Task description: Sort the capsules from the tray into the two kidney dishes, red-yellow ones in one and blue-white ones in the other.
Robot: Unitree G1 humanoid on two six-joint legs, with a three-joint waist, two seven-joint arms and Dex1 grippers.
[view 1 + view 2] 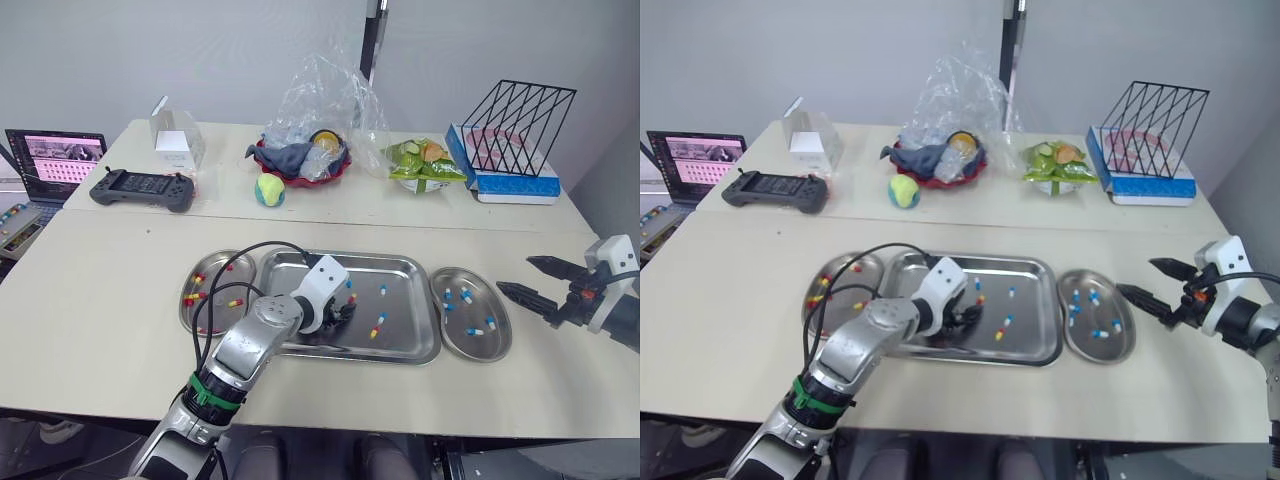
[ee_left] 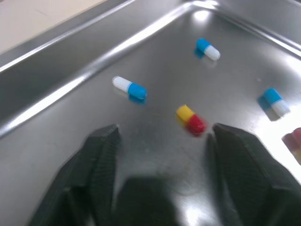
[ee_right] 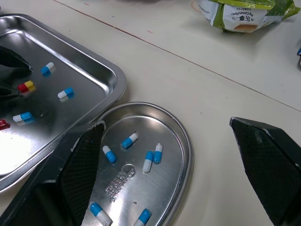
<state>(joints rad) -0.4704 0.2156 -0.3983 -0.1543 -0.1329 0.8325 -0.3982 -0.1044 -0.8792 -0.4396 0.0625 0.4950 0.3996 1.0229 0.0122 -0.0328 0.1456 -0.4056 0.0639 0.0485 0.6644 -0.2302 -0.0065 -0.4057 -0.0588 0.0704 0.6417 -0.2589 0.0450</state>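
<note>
While the left gripper [image 2: 162, 136] hides part of the tray [image 1: 400, 345], its fingers stand wide, a red-yellow capsule [image 2: 190, 119] between them. And the right gripper [image 1: 515, 275]: fingers wide, empty.

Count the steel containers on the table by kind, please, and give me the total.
Tray: 1
Kidney dishes: 2
Total: 3
</note>
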